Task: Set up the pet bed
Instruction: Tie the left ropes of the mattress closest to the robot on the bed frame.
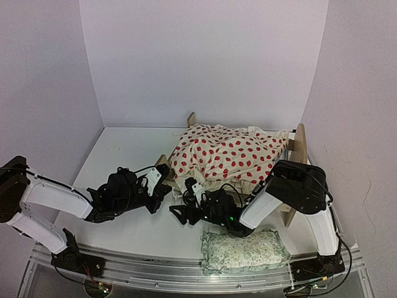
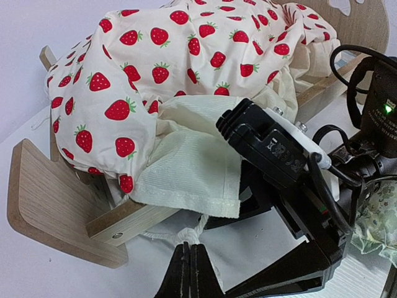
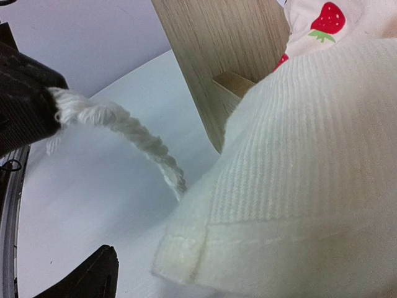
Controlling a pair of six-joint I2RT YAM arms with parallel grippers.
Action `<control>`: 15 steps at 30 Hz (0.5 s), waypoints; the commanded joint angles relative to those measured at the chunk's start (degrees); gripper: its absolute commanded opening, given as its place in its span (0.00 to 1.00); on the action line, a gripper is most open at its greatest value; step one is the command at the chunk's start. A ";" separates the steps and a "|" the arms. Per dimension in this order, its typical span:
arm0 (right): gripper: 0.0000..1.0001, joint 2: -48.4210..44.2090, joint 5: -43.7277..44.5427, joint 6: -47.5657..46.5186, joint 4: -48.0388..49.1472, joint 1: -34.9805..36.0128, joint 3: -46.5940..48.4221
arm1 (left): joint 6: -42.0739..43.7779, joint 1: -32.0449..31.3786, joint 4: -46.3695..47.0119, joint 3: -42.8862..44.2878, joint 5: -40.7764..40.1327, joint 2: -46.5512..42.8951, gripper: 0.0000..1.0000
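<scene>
The pet bed is a light-wood frame with a footboard [image 2: 49, 205], a side rail [image 2: 133, 220] and a headboard [image 1: 299, 146]. A cream cushion with red strawberry print [image 1: 226, 152] is heaped over it. A ribbed cream fabric corner [image 2: 186, 180] hangs over the rail. My left gripper [image 2: 190, 251] is shut on the knot of a white cord [image 2: 186, 236] that runs up under that fabric. My right gripper [image 1: 184, 214] stands open just below the fabric corner [image 3: 298, 186]. One of its fingers [image 3: 99, 273] shows; the fabric hides the other.
A small green floral pillow [image 1: 245, 248] lies at the table's near edge, in front of the right arm. White walls close in the table at the back and both sides. The two grippers sit close together by the bed's near left corner.
</scene>
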 commanded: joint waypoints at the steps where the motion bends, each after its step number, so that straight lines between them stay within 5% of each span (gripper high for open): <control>1: 0.83 2.02 0.56 0.80 5.75 -1.30 2.19 | -0.77 0.31 0.36 0.24 0.82 -0.49 0.00; 15: 0.83 -0.21 -8.15 -0.45 9.43 -1.38 0.96 | -3.56 4.15 1.21 3.21 2.32 5.14 0.00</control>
